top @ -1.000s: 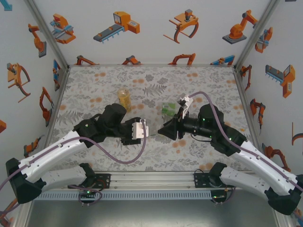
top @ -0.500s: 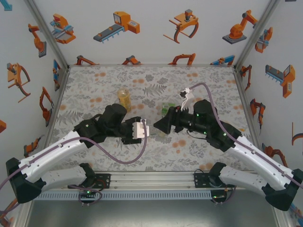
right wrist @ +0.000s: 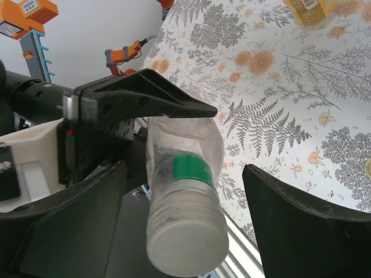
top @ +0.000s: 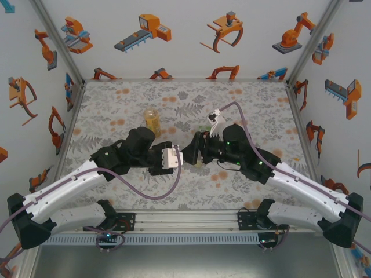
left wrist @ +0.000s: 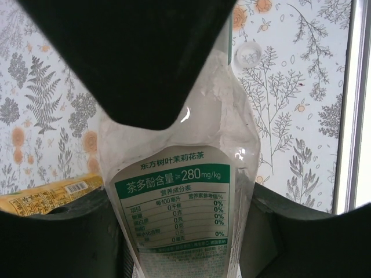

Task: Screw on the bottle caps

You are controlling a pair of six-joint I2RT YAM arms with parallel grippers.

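Observation:
A clear bottle (left wrist: 179,133) with a green-and-white label is held tilted between the arms, and my left gripper (left wrist: 182,231) is shut on its body. A white bottle cap (right wrist: 186,243) sits on the bottle's neck, just past a green band. My right gripper (right wrist: 185,226) stands open with one finger on each side of the cap, both clear of it. In the top view the left gripper (top: 175,157) and right gripper (top: 186,155) meet nose to nose at mid-table. A small pale round cap (left wrist: 249,53) lies on the cloth beyond the bottle.
A yellow bottle (top: 152,120) stands behind the left arm. A green-labelled bottle (top: 204,130) is half hidden behind the right wrist. The flowered table (top: 261,104) is walled on three sides, with a metal rail (top: 185,219) along the near edge.
My right arm has swung left until its fingers straddle the bottle's capped end, and its jaws have opened wider. The left arm and the bottle have stayed still.

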